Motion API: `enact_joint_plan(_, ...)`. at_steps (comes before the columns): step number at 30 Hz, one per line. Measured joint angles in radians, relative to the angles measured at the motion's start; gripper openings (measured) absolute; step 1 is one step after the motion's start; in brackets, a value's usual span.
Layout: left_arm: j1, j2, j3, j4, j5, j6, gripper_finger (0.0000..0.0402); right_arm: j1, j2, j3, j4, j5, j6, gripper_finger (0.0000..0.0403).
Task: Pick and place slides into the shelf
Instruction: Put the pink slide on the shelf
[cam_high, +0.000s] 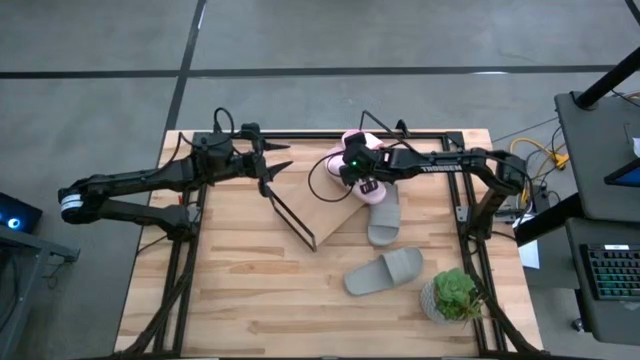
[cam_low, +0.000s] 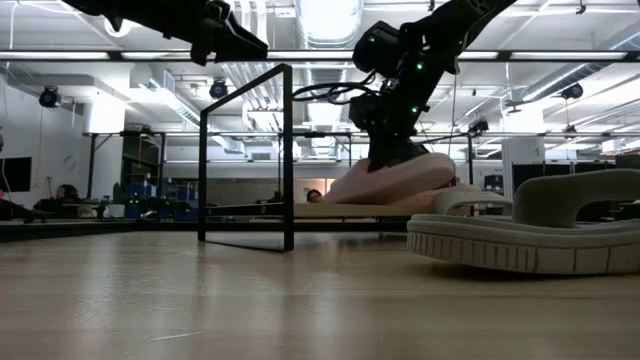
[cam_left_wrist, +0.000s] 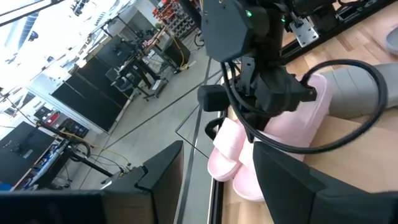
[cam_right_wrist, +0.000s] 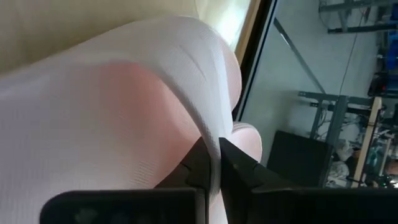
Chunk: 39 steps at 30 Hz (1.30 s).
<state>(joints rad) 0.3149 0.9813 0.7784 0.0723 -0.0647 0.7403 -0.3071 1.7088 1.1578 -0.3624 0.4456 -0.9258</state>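
My right gripper (cam_high: 366, 184) is shut on a pale pink slide (cam_high: 380, 196) at the far right end of the shelf, a slanted light-wood board (cam_high: 335, 212) on a black wire frame (cam_low: 246, 150). A second pink slide (cam_high: 356, 139) lies just behind it, at the table's far edge. One grey slide (cam_high: 385, 223) lies beside the board on its right, and another (cam_high: 383, 272) lies nearer the front. My left gripper (cam_high: 288, 157) hovers open above the shelf's far left corner, holding nothing. My right gripper pinches the edge of the pink slide's wide top strap (cam_right_wrist: 208, 134) between its two fingertips (cam_right_wrist: 239, 169). The fingers slant down onto it from the table's right side. The slide still rests on the board.
A small potted plant (cam_high: 456, 295) stands at the front right corner. The wire frame (cam_high: 292, 215) rises upright at the shelf's left side. Bare wood (cam_high: 240, 280) lies open across the table's front left.
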Motion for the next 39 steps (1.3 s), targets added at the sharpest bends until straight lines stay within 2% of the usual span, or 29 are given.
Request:
enact_joint_plan(8, 0.0, 0.0, 0.0, -0.011, 0.0, 0.0, 0.0179, -0.037, 0.003, 0.0, 0.01, -0.012, 0.008, 0.0012)
enact_joint_plan(13, 0.0, 0.0, 0.0, -0.011, 0.0, 0.0, 0.0179, -0.041, 0.003, 0.0, 0.01, -0.074, 0.009, 0.0012)
enact_joint_plan(22, 0.0, 0.0, 0.0, -0.011, 0.0, 0.0, 0.0179, -0.041, 0.003, 0.0, 0.007, -0.079, 0.03, 0.0018)
enact_joint_plan(26, 0.0, 0.0, 0.0, -0.011, 0.0, -0.001, 0.0179, -0.04, 0.003, 0.0, 0.0, -0.086, 0.036, 0.0052)
enact_joint_plan(35, 0.0, 0.0, 0.0, -0.011, 0.0, -0.001, 0.0179, -0.04, 0.002, 0.0, -0.006, -0.081, 0.105, 0.0168)
enact_joint_plan(39, 0.0, 0.0, 0.0, -0.012, 0.0, -0.001, 0.0179, -0.035, -0.007, 0.02, -0.062, -0.076, 0.174, 0.0206)
